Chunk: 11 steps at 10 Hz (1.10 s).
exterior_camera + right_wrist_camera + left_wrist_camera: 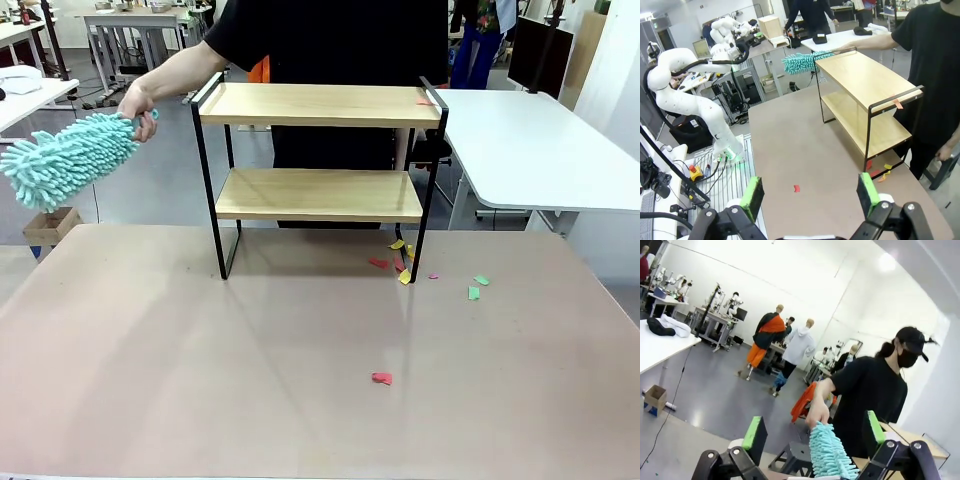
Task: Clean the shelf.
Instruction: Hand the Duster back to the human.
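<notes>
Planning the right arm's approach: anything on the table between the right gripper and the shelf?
Nothing solid. In the right wrist view the open right gripper faces bare tabletop up to the shelf; only one flat red paper scrap lies between, with more scraps at the shelf's foot.

The room is a large hall with white walls [790, 280] and a grey shiny floor [715, 395]. Several white tables [530, 140] stand around, and a small cardboard box [655, 397] sits on the floor. Bright light comes from the ceiling [887, 262].
</notes>
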Tool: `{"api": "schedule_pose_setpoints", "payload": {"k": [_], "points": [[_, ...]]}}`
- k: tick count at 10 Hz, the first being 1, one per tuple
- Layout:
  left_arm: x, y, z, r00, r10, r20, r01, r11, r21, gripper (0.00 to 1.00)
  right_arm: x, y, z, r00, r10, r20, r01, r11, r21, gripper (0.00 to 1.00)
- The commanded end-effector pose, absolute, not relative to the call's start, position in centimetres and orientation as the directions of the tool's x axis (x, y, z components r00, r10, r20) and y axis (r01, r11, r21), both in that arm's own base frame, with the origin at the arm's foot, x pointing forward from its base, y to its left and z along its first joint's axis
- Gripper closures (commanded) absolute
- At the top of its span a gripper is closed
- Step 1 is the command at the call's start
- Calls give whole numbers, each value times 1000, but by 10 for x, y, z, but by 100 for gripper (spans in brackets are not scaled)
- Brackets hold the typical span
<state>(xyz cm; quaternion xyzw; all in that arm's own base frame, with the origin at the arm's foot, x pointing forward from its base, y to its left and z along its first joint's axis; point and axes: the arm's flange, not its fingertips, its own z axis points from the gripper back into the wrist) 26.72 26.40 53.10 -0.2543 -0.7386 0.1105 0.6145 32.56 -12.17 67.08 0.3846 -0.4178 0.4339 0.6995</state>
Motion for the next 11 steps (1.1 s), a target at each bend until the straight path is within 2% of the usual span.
{"api": "schedule_pose_setpoints", "payload": {"k": [1,11], "points": [[265,278,522,-105,513,852,240,844,-479,0,325,-123,673,259,292,921,-934,319,161,0],[267,264,531,-116,511,852,240,846,-476,0,325,-123,673,259,292,921,-934,319,161,0]]}}
